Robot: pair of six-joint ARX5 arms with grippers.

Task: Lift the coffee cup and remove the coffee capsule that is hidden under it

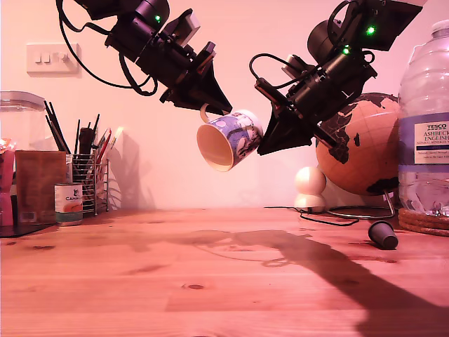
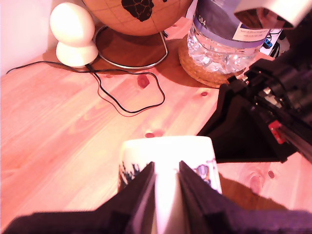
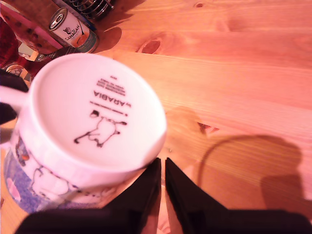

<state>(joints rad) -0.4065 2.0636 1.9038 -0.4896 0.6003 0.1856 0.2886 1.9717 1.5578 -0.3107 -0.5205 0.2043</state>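
Note:
The coffee cup (image 1: 228,140) hangs tilted high above the wooden table (image 1: 210,281), its mouth facing down toward the exterior view's left. My first gripper (image 1: 214,105) is shut on its loop handle; in the first wrist view the cup (image 2: 168,151) sits between the dark fingers (image 2: 167,195). My second gripper (image 1: 266,140) is shut with nothing between its tips (image 3: 162,190), right by the cup's printed base (image 3: 92,117). The coffee capsule (image 1: 382,235), small and dark, lies uncovered on the table at the exterior view's right.
A globe (image 1: 358,147) on a wire stand, a white egg-shaped object (image 1: 310,186) with a black cable (image 2: 126,105), and a water bottle (image 1: 424,119) on a cork mat stand at the exterior view's right. A tin can (image 1: 68,203) and pen holder (image 1: 88,179) stand at its left.

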